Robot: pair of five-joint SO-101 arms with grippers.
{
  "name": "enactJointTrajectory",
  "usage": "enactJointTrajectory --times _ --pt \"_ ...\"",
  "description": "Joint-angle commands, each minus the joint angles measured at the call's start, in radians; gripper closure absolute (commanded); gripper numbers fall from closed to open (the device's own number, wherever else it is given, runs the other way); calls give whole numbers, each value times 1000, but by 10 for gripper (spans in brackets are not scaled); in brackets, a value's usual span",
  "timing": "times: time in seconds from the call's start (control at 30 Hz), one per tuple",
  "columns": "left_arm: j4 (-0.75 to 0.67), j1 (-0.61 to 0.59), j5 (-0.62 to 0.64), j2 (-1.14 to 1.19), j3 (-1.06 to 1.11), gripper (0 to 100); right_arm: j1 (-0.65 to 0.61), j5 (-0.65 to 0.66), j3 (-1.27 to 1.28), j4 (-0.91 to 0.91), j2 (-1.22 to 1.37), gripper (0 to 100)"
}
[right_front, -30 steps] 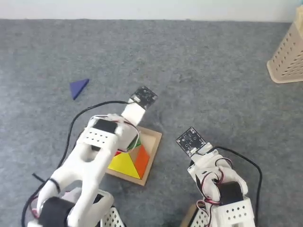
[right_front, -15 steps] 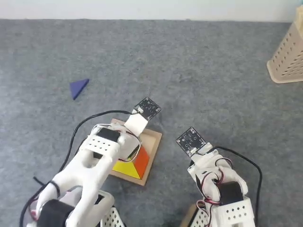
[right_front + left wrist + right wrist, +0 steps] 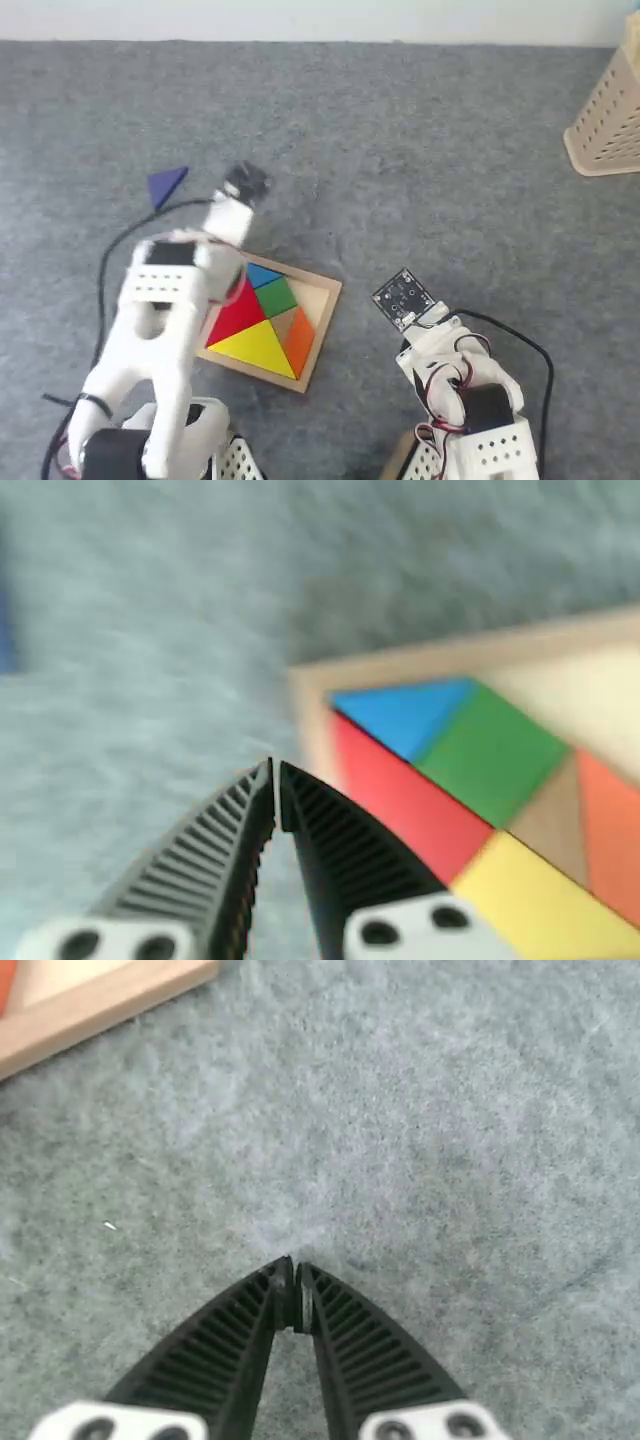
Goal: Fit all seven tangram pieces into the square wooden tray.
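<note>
Tangram pieces sit packed in the square wooden tray (image 3: 322, 296), which lies on the grey felt surface (image 3: 420, 150) between the two arms. A light blue triangle (image 3: 262, 275), a green square (image 3: 279, 297), a red triangle (image 3: 235, 315), a yellow triangle (image 3: 258, 346), an orange piece (image 3: 301, 338) and a small brownish shape (image 3: 286, 322) show inside it. Pale bare wood shows in one corner. A dark blue triangle (image 3: 167, 185) lies well apart on the felt, beyond the left arm. The left pincer (image 3: 275, 771) has its tips together over the felt just beside the tray's rim, near the light blue triangle. The right pincer (image 3: 293, 1266) is also pressed together over bare felt, near the tray's edge. A perforated beige basket (image 3: 608, 118) stands at the far right
</note>
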Motion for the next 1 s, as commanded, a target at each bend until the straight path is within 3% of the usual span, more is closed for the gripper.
enactJointTrajectory --times 0.0,0.1,0.33,0.63,0.77,0.83,0.97 --pt "55 -143 133 32 -259 973 1 -6 18 5 -15 991" --pt "64 -219 195 199 -429 917 1 -6 18 5 -15 991" --pt "153 -245 235 624 -849 905 1 -6 18 5 -15 991" --pt "338 -282 6 993 -1417 830 1 -6 18 5 -15 991" --pt "460 -282 -310 1165 -1644 826 1 -6 18 5 -15 991" --pt "548 -282 -404 1246 -1750 814 1 -6 18 5 -15 991" --pt "614 -284 -427 1405 -1960 813 1 -6 18 5 -15 991"
